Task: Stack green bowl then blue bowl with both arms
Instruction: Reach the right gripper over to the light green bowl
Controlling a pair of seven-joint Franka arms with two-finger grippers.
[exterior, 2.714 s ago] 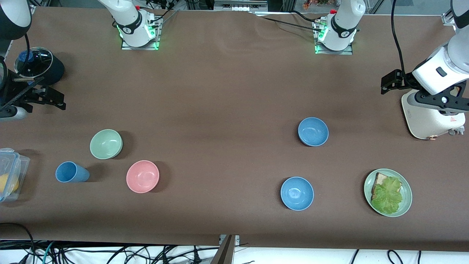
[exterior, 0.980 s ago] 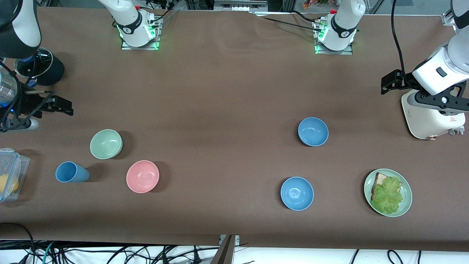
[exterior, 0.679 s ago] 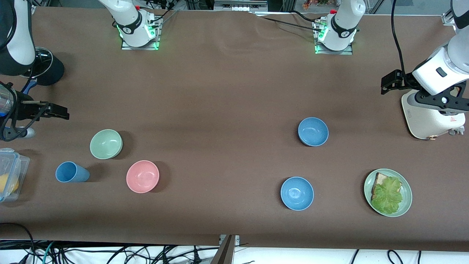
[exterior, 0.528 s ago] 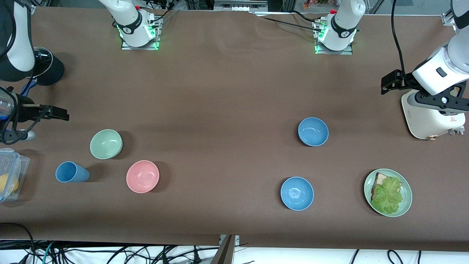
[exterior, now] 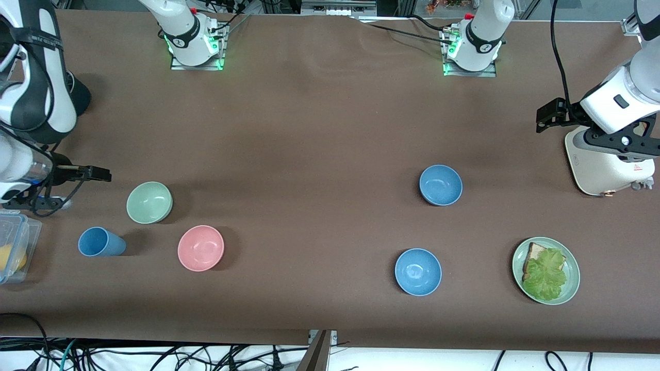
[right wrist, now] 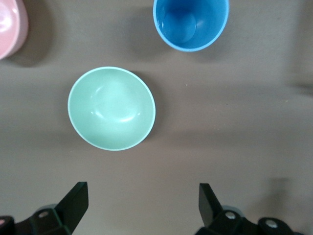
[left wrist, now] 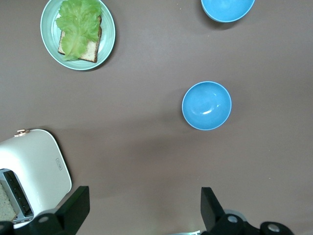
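Brown table [exterior: 319,129]: one green bowl [exterior: 149,202], two blue bowls [exterior: 440,185].

The green bowl [exterior: 149,202] serves as the landmark, sitting toward the right arm's end of the table [exterior: 309,129]. The cup [exterior: 100,242] lies nearer the front camera than it and closer to that end; the pink bowl [exterior: 200,248] is also nearer the camera, on the side toward the left arm's end. A lidded container [exterior: 13,245] sits at the table edge past the cup. Well apart, toward the left arm's end, stand the blue bowl [exterior: 440,185], a second blue bowl [exterior: 417,271] nearer the camera, then the plate [exterior: 571,286] holding a lettuce sandwich [exterior: 544,273], and the toaster [exterior: 603,170].
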